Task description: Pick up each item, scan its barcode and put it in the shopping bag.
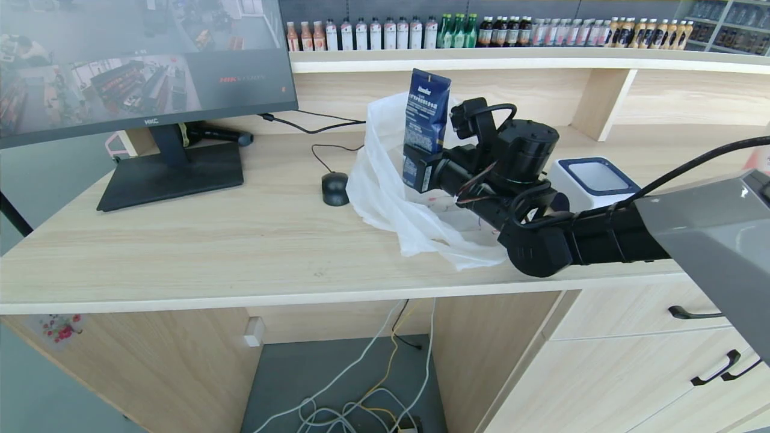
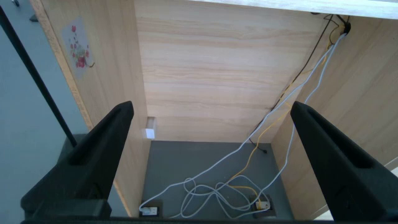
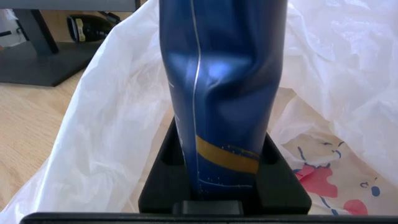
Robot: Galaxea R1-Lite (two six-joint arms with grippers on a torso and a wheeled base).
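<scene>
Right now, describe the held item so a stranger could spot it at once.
On the wooden counter, find the crumpled white plastic bag. Above its opening the right claw grips a tall pouch upright by its lower end. Dark blue with a gold band, it stands out from the white bag.

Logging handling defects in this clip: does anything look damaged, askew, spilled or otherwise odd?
The blue pouch is creased and dented just above where the right gripper clamps its lower end, over the white shopping bag; the grip seems to be buckling it. Nothing looks spilled.
</scene>
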